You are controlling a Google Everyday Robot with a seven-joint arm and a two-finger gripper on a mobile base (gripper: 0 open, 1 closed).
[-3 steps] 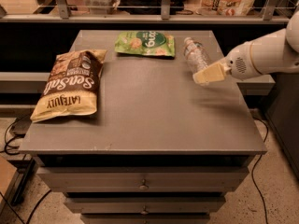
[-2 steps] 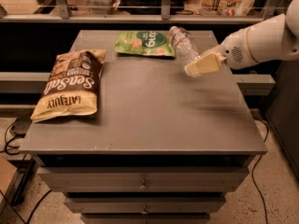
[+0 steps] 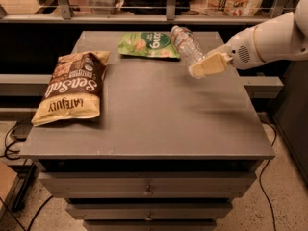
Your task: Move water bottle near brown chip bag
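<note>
Claw point(image 3: 199, 66): tan fingers reaching in from the right, over the far-right part of the surface point(image 3: 168, 114), clenched on the lower end of the water bottle point(image 3: 186, 44). Only the near finger shows clearly; the other is hidden behind the bottle. White arm point(image 3: 272, 37) runs off to the right edge behind the claw, with a round speaker-like grille on the wrist housing. Water bottle: clear, crinkled, tilted with its cap end pointing up and to the far left, body slanting down into the claw; it appears lifted off the surface rather than resting on it. A soft shadow point(image 3: 226, 110) lies on the surface below and nearer than the claw. Just to the left of the bottle, a green snack bag point(image 3: 149, 44) lies flat at the far middle of the surface, its right edge close to or slightly behind the bottle's cap end. Brown chip bag point(image 3: 72, 86) lies flat at the left side, well apart from the bottle, lettering upside down to the camera, its tan bottom edge toward the near-left corner. Surface is a grey cabinet top; drawers point(image 3: 148, 189) below the front edge. Cables point(image 3: 10, 134) on the floor at left. Metal rail point(image 3: 144, 18) behind the far edge.
</note>
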